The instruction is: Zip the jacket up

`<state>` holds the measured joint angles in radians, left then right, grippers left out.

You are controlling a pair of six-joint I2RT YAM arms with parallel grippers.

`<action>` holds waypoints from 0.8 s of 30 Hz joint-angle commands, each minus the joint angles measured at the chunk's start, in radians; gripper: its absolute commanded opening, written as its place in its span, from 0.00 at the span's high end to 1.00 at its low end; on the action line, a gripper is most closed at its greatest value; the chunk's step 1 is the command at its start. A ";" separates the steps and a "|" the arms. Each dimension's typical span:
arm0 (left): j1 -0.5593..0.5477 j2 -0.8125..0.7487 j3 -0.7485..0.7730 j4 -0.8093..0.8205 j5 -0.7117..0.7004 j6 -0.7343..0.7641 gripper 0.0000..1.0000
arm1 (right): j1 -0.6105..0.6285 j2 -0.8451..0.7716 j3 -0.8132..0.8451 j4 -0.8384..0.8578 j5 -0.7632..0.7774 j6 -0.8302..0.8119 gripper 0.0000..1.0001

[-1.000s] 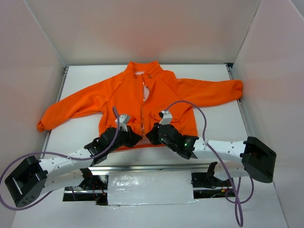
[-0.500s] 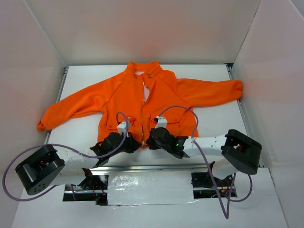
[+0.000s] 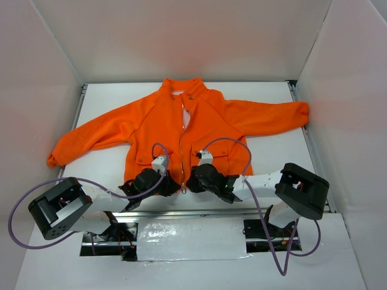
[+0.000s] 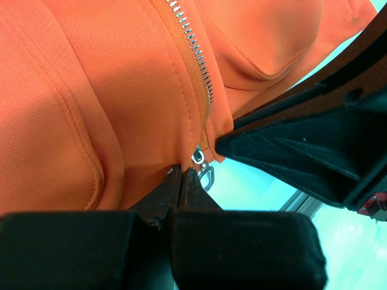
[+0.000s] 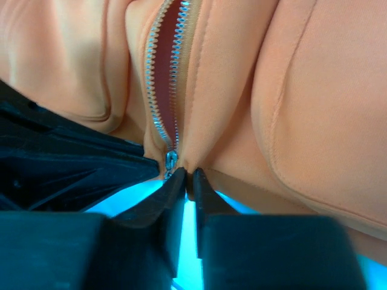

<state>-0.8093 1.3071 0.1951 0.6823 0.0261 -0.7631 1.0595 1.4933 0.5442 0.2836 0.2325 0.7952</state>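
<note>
Both grippers meet at the bottom hem of the jacket (image 3: 211,121), one on each side of the foot of the zip.

The jacket lies flat on the table (image 3: 103,99) and stretches away ahead of the grippers, with its collar at the far end and a sleeve spread out past each arm. The left gripper (image 4: 181,176) is closed, its tips pressed together against the hem. I cannot tell whether any cloth is caught between them. The right gripper (image 5: 185,176) comes in from the other side, almost nose to nose with the left. Its fingers (image 5: 202,187) are a narrow slit apart, their tips at the hem, with nothing visibly pinched. The zip (image 3: 181,151) runs away from the tips up the front, its teeth parted. The slider (image 5: 171,160) sits at the hem, just beyond the right tips and just right of the left ones.
</note>
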 commanded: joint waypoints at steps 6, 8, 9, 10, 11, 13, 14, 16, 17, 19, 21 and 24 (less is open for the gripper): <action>-0.011 0.009 0.056 0.006 0.055 -0.001 1.00 | -0.009 -0.090 -0.055 0.169 -0.102 -0.030 0.47; -0.011 0.012 0.060 0.014 0.067 -0.005 1.00 | -0.007 -0.108 -0.059 0.169 -0.110 -0.034 0.45; -0.011 0.012 0.060 0.017 0.066 -0.008 1.00 | -0.007 -0.113 -0.062 0.166 -0.111 -0.031 0.42; -0.011 0.009 0.061 0.016 0.064 -0.008 1.00 | -0.007 -0.122 -0.067 0.167 -0.116 -0.028 0.39; -0.011 0.003 0.061 0.016 0.067 -0.008 1.00 | -0.007 -0.126 -0.070 0.169 -0.120 -0.028 0.34; -0.011 -0.003 0.066 0.010 0.067 -0.010 1.00 | -0.007 -0.133 -0.081 0.169 -0.116 -0.013 0.30; -0.011 -0.014 0.067 0.008 0.075 -0.010 1.00 | -0.009 -0.134 -0.087 0.173 -0.117 -0.010 0.30; -0.011 -0.032 0.069 -0.003 0.077 -0.010 1.00 | -0.009 -0.143 -0.105 0.183 -0.108 0.007 0.26; -0.011 -0.037 0.069 -0.006 0.078 -0.010 1.00 | -0.007 -0.148 -0.119 0.187 -0.105 0.013 0.24; -0.011 -0.048 0.070 -0.016 0.080 -0.007 1.00 | -0.007 -0.163 -0.133 0.198 -0.099 0.025 0.21; -0.011 -0.061 0.070 -0.023 0.083 -0.007 1.00 | -0.007 -0.182 -0.153 0.213 -0.110 0.027 0.20; -0.011 -0.083 0.064 -0.023 0.092 -0.012 1.00 | -0.007 -0.206 -0.185 0.247 -0.131 0.036 0.19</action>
<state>-0.8104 1.2545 0.2321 0.6258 0.0807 -0.7662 1.0554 1.3342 0.3836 0.4377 0.1143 0.8154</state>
